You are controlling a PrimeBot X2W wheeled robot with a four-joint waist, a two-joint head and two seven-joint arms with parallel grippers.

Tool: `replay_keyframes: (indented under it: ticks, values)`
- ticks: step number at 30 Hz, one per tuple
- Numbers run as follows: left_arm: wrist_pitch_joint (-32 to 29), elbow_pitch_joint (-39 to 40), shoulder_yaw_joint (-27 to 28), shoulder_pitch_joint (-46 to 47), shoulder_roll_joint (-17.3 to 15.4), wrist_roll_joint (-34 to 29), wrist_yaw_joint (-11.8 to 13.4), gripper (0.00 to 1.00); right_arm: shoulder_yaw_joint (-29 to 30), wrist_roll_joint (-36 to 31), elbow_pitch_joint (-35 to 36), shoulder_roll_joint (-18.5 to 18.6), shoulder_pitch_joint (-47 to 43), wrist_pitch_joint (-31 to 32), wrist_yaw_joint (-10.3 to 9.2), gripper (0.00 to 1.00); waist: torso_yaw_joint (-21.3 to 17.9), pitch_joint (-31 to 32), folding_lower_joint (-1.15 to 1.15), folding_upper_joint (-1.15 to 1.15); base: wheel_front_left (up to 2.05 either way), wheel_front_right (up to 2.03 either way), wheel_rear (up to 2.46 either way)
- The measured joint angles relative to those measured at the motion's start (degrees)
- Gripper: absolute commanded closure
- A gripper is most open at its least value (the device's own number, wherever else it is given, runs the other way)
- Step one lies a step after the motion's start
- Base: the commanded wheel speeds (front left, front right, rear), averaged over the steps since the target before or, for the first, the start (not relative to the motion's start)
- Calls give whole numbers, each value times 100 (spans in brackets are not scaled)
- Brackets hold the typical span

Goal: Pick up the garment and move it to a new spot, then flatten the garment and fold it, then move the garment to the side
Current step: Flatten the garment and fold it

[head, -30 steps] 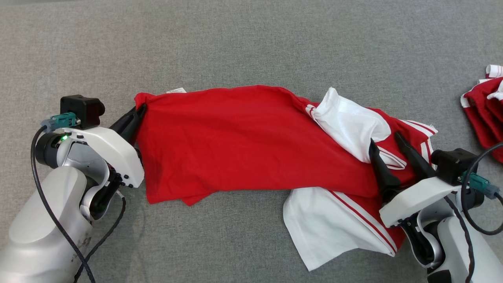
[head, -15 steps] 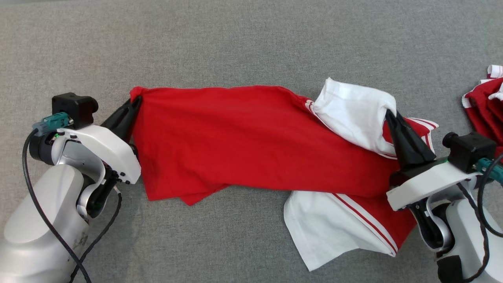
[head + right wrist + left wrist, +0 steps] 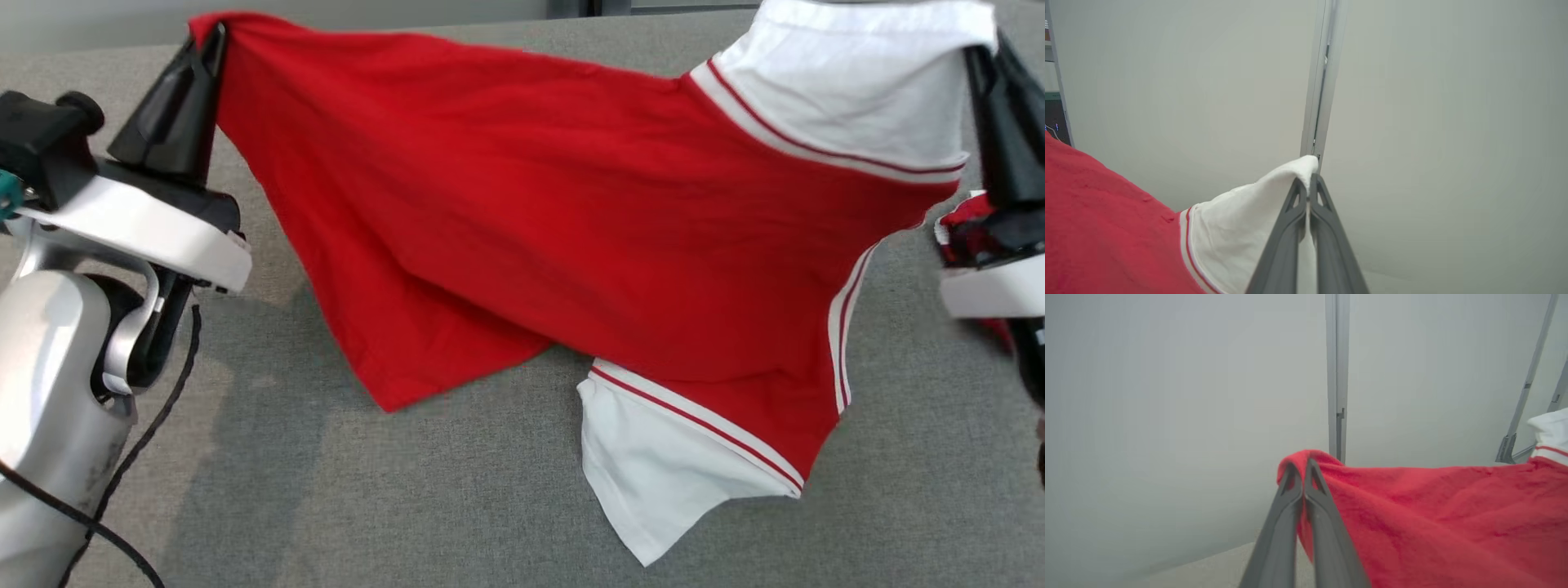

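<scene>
The lift is in hand. The left gripper (image 3: 215, 34) is clamped on the red corner of the shirt (image 3: 571, 220), and the right gripper (image 3: 978, 51) on a white sleeve. The shirt hangs above the table (image 3: 367, 506), its lower edge apparently touching it. The next move calls for carrying it across the table, stretched taut.

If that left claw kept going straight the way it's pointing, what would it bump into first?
Beyond the shirt it pinches, the left claw would probably meet the pale wall, close by the grey post; how far off is unclear.
</scene>
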State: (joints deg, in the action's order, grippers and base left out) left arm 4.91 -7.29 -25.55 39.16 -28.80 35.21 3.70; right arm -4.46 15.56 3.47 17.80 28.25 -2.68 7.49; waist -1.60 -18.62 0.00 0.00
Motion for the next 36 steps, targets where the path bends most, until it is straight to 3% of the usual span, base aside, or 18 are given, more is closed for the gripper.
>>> replay_keyframes:
  ticks: [10,19,28,33,36]
  values:
    - [-313,943,289,489,-400,-145,277,100,334,48,687,469,1092,499,1,100,55,302,0,0,0,0,0]
    - [-499,1145,389,765,-547,-147,319,100,315,361,405,594,1835,738,0,100,42,445,0,0,0,0,0]
    - [-519,586,253,1611,-305,-151,114,100,-380,831,-701,535,3184,608,0,100,17,193,0,0,0,0,0]
    - [-330,-407,210,2462,-37,-175,-167,100,-835,1055,-1775,375,4374,361,0,100,3,-29,0,0,0,0,0]
    - [-16,-1414,160,3056,234,-186,-375,100,-1140,1246,-2722,144,5259,88,0,100,27,-90,0,0,0,0,0]
